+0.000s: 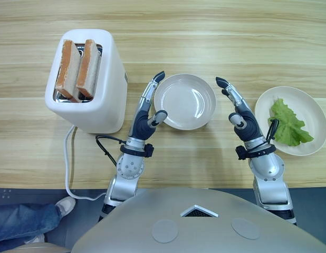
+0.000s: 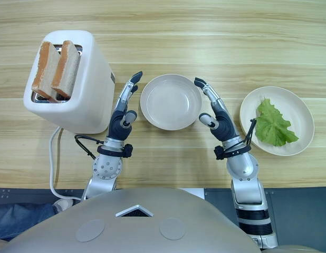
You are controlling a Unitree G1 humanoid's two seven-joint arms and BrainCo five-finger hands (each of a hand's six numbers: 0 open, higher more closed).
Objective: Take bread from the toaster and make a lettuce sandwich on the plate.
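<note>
Left robot hand (image 1: 144, 118) beside plate (image 1: 185, 101)

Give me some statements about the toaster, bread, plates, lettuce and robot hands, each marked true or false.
1. Two browned bread slices stand in the white boxy toaster. True.
2. The green lettuce leaf lies on the middle cream round plate. False: it lies on the right cream plate; the middle one is bare.
3. The left hand grips a bread slice. False: it is open and holds nothing, between toaster and middle plate.
4. The right hand is open between the two plates. True.
</note>
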